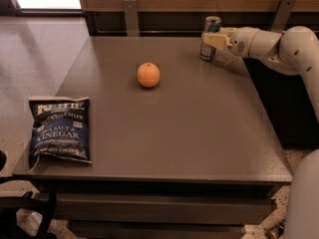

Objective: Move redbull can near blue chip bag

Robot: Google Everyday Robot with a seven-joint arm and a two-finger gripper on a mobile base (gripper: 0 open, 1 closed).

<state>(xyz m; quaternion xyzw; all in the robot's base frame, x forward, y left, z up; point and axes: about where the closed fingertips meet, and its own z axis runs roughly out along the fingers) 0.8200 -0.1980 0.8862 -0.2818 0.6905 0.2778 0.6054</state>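
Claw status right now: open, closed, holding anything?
Claw: closed on the redbull can, at the far right corner of the table.

The white arm (pixel 294 44) reaches leftward from the right, its gripper (pixel 210 40) at upper right.
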